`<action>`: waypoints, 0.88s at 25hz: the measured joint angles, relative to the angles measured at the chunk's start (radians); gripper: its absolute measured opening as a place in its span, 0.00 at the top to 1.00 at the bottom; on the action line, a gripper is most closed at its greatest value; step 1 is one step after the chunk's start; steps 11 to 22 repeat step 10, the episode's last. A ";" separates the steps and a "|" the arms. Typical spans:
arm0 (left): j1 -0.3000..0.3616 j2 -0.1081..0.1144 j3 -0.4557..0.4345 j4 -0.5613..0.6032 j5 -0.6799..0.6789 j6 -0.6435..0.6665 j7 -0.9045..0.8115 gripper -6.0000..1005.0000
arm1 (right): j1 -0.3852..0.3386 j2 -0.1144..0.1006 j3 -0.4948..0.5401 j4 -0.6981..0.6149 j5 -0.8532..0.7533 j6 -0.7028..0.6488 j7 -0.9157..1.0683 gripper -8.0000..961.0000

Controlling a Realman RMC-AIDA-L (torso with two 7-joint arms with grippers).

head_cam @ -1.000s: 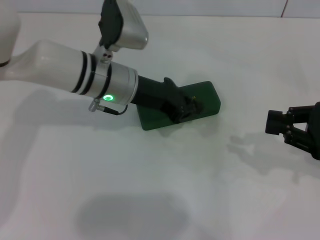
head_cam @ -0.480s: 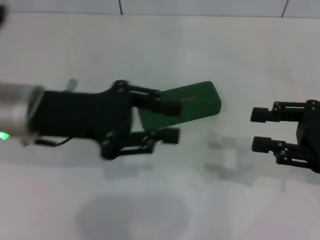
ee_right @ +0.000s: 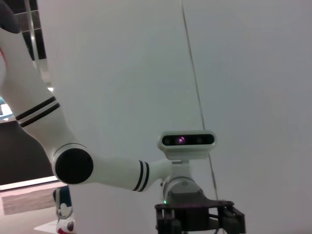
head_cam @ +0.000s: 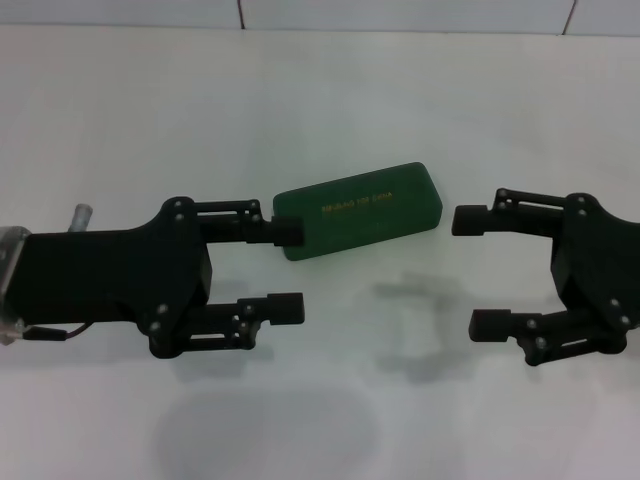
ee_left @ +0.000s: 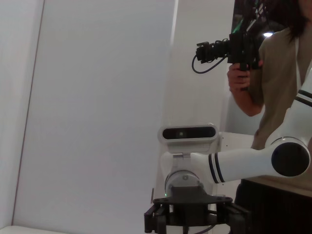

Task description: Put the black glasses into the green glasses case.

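Observation:
The green glasses case [head_cam: 360, 210] lies shut on the white table, gold lettering on its lid, tilted with its right end farther back. The black glasses are not in view. My left gripper [head_cam: 288, 269] is open and empty, level above the table just left of the case, its upper fingertip [head_cam: 290, 230] at the case's left end. My right gripper [head_cam: 475, 272] is open and empty, to the right of the case and apart from it. The two grippers point at each other. Each wrist view looks across at the other arm.
The white table [head_cam: 330, 400] runs back to a tiled wall edge [head_cam: 400, 28]. In the left wrist view a person [ee_left: 278, 73] holds a camera rig [ee_left: 234, 46] behind my right arm [ee_left: 234, 163]. The right wrist view shows my left arm [ee_right: 112, 170].
My left arm has drawn back to the left off the case and turned level with its fingers open. My right gripper has moved in toward the middle. The case now shows whole and shut.

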 joint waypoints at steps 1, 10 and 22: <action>0.000 0.000 0.000 -0.002 0.000 0.000 0.002 0.36 | 0.000 0.000 -0.002 0.000 0.001 0.000 0.000 0.14; 0.000 0.001 -0.001 -0.007 -0.001 -0.001 0.007 0.36 | -0.002 0.002 -0.008 0.012 0.025 -0.006 -0.006 0.08; 0.000 0.001 -0.001 -0.007 -0.001 -0.001 0.007 0.36 | -0.002 0.002 -0.008 0.012 0.025 -0.006 -0.006 0.08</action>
